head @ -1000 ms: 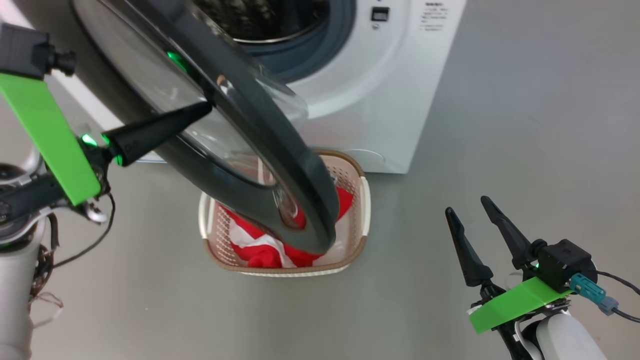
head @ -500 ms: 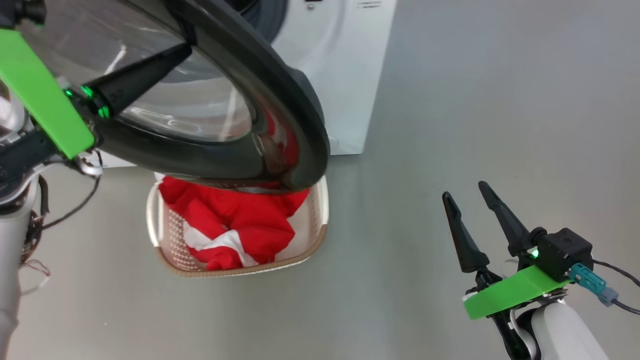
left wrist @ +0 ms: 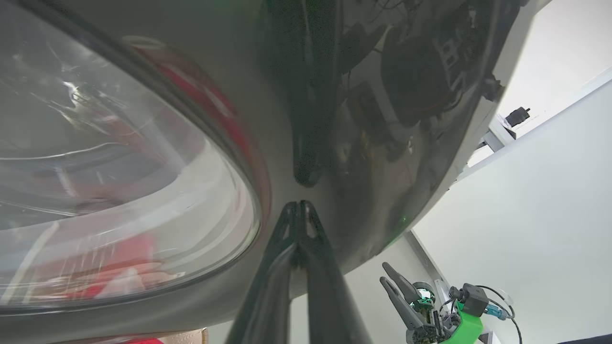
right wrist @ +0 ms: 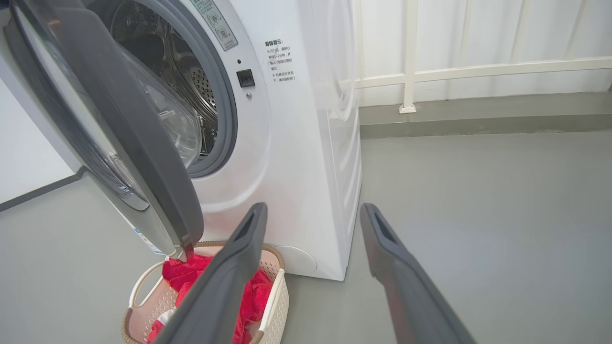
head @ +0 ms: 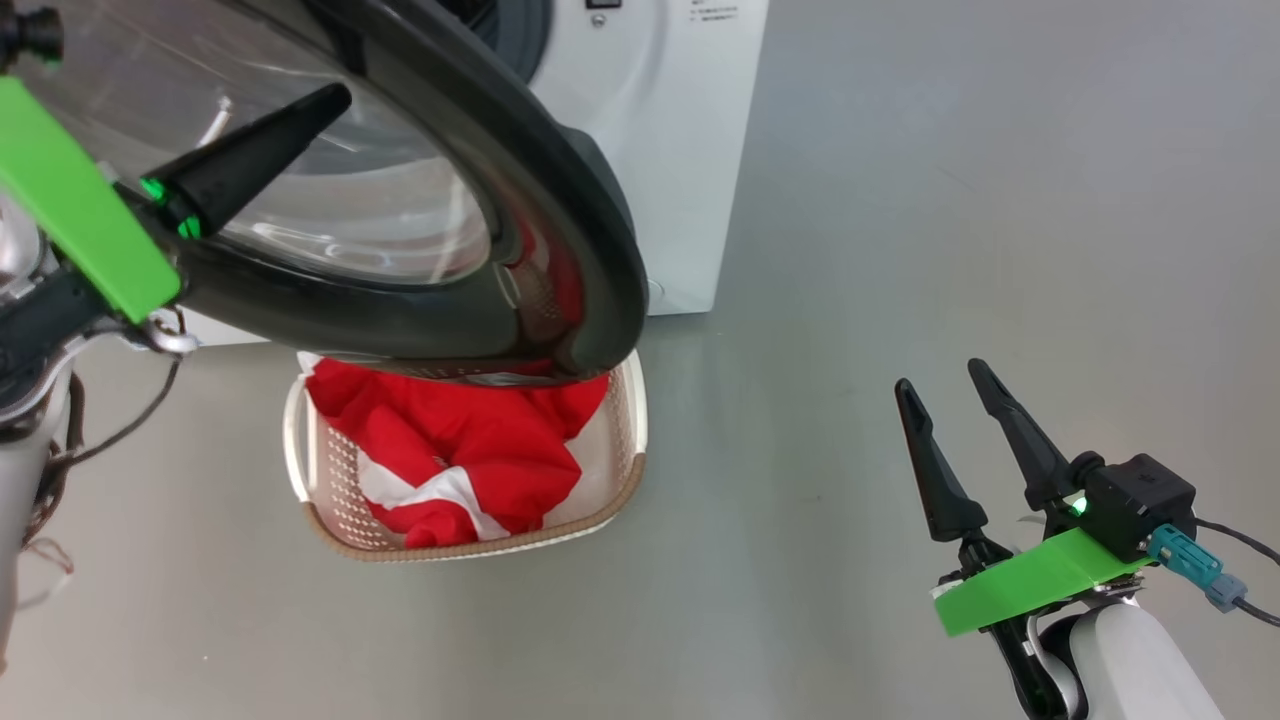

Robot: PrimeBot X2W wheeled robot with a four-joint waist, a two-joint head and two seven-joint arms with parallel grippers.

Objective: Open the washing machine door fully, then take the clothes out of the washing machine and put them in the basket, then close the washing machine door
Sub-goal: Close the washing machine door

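Head view: left gripper [head: 335, 95], pressed together, at round black-rimmed glass washing machine door [head: 560, 200], its edge overhanging cream perforated basket [head: 480, 545] of red clothes [head: 470, 440]; right gripper [head: 940, 375] spread above open grey floor [head: 900, 200].

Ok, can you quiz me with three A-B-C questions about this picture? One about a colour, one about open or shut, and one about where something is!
1. What colour is the door rim?
A white
B green
C black

2. The right gripper is:
A open
B shut
C squeezing something

3. Where are the clothes?
A hung on the door
B in the basket
C in the right gripper

Answers:
1 C, the wide rim around the glass is glossy black.
2 A, its two fingers stand apart with nothing between them.
3 B, the red cloth lies inside the basket's walls.
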